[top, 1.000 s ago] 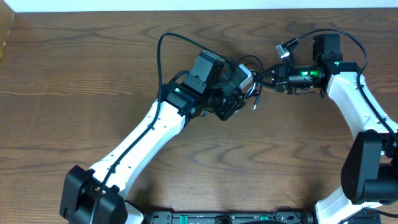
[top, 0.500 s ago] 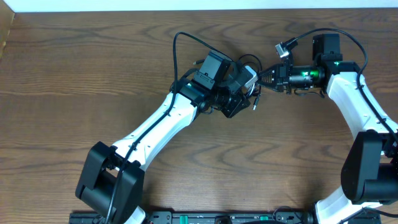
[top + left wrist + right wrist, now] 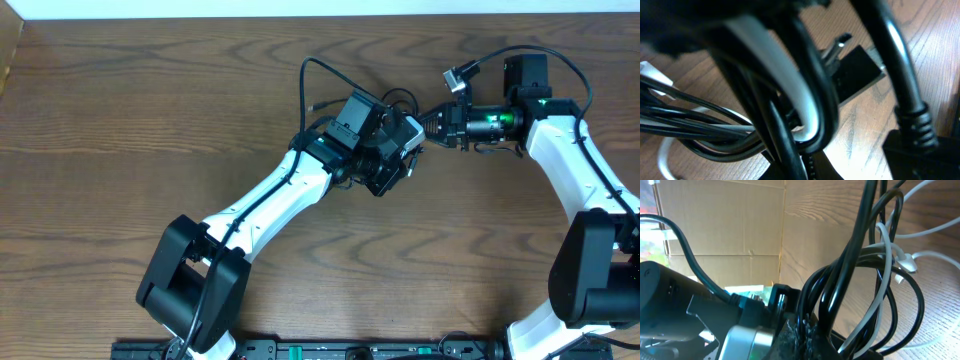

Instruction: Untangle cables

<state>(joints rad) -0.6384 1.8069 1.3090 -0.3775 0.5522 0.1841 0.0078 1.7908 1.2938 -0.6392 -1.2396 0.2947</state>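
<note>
Our left gripper (image 3: pixel 404 150) has slid right and now pinches the cables (image 3: pixel 790 85) — far middle of the table (image 3: pixel 150 100). Our right gripper (image 3: pixel 430 125) keeps its pinch too — we think both can start pulling them apart.

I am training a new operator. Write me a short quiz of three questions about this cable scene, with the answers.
1. True or false: the cables lie straight and separated on the table.
2. What colours are they? A black and white; B red and blue; C all green.
3. Fill in: the right gripper is ___ on the bundle.
Key: 1 false, they are tangled; 2 A; 3 shut.
</note>
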